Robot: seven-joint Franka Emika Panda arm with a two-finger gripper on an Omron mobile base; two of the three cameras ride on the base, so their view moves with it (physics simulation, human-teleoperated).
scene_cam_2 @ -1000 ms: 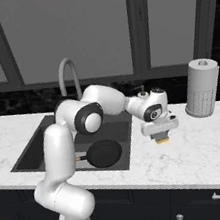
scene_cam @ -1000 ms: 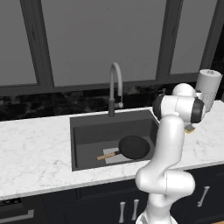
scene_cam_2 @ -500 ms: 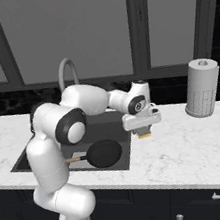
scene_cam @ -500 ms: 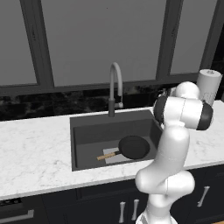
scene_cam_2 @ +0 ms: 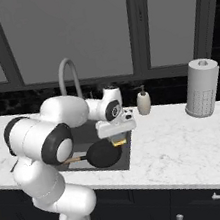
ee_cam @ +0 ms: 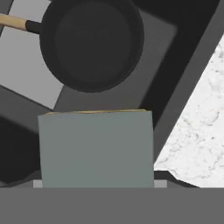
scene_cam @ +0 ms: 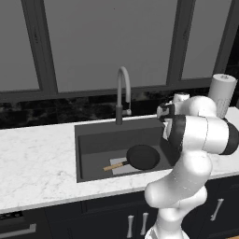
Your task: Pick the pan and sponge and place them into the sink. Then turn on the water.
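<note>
While the pan (scene_cam_2: 105,153) lies in the sink (scene_cam: 93,140), the sponge (scene_cam_2: 119,142), clamped in the gripper (scene_cam_2: 117,137), has been swung from the tabletop (scene_cam_2: 189,144) over its right edge, ready for release.

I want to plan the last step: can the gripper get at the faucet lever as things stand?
Probably not yet: the gripper is shut on the sponge over the sink. The faucet stands unobstructed behind the basin, so once the sponge is dropped the way looks free.
</note>
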